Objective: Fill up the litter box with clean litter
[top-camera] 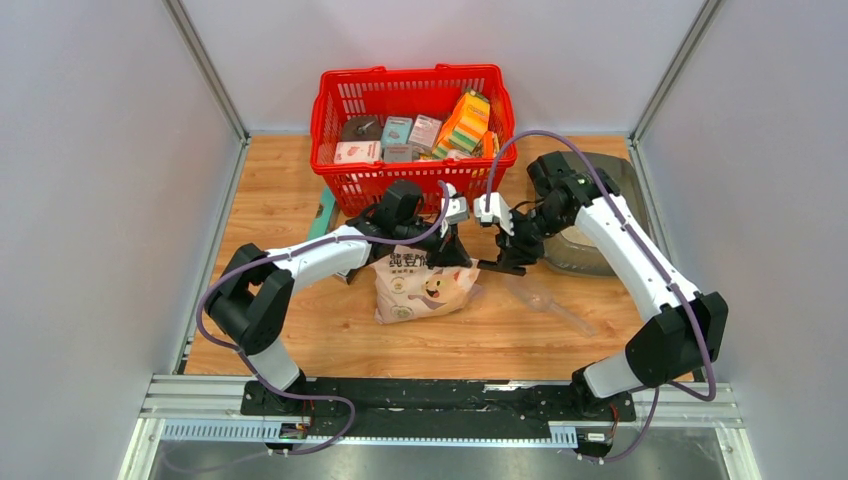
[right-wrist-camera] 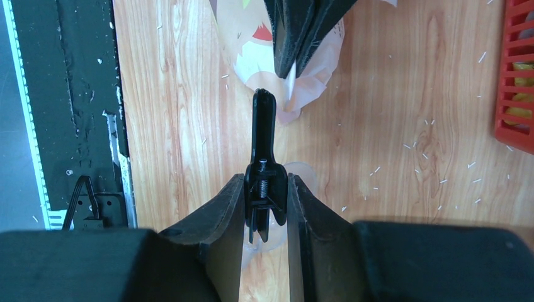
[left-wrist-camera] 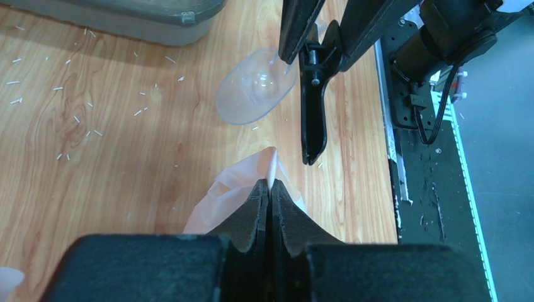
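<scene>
Your left fingers (left-wrist-camera: 255, 217) pinch shut on the litter bag's (top-camera: 425, 290) top edge; your right fingers (right-wrist-camera: 230, 217) clamp a black spring clip (right-wrist-camera: 263, 132). The litter box (top-camera: 582, 260) sits centre-right in the overhead view. You're at bag-opening, I judge.

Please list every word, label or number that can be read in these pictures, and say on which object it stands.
On the bag: large dark characters above a cartoon face, too blurred to read.
On the boxes in the red basket: printed labels, too small to read.
Wrist views: no text in sight.
Nothing can be quoted.
</scene>
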Robot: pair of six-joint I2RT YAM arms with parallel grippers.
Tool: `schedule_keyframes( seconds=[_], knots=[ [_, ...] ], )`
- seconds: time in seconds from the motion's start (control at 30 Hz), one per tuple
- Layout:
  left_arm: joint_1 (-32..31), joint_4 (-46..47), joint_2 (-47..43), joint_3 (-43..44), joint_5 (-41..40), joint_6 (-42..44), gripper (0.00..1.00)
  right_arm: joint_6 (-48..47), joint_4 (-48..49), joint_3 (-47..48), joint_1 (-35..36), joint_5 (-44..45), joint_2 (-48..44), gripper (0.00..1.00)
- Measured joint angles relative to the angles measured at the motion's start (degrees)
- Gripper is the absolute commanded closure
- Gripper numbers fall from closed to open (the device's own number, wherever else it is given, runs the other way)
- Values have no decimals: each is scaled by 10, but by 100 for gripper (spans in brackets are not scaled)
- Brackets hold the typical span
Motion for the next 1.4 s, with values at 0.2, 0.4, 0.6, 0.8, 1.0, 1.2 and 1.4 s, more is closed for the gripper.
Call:
schedule_keyframes(
  seconds=[0.2,0.4,0.6,0.8,1.0,1.2,1.4],
  knots=[
    [0,13,0,0,2,-17,68,12,26,-24,16,3,-5,100],
    [5,29,0,0,2,-22,56,53,58,-41,21,3,-1,100],
    [15,35,0,0,10,-32,53,83,87,-44,21,5,10,100],
    [29,10,0,0,49,-22,51,97,117,-50,22,6,10,100],
    [34,22,1,-3,55,-36,56,135,139,-54,22,-10,10,100],
    [34,48,15,-4,54,-62,80,158,153,-54,22,-26,10,100],
    [33,54,19,-4,67,-72,100,168,160,-57,22,-28,14,73]
  ],
)
